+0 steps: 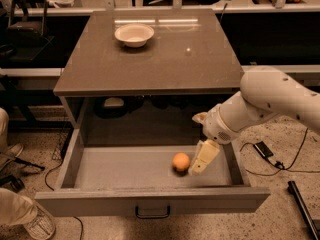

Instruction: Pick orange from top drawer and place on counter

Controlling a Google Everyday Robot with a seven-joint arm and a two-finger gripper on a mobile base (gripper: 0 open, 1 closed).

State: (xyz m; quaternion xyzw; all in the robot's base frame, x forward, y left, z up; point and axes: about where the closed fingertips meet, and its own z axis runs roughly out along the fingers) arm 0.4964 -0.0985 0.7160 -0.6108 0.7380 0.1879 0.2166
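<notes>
Camera view: orange lies in top drawer just beside the jaws.

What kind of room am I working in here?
Probably a robotics lab or workshop, not a home: loose cables lie on the speckled floor, and a long workbench runs behind the counter. The claw is down in the open top drawer, close beside the orange.

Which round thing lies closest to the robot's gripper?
The small orange fruit in the grey drawer, beside the gripper; the white bowl sits up on the grey-brown counter.
</notes>
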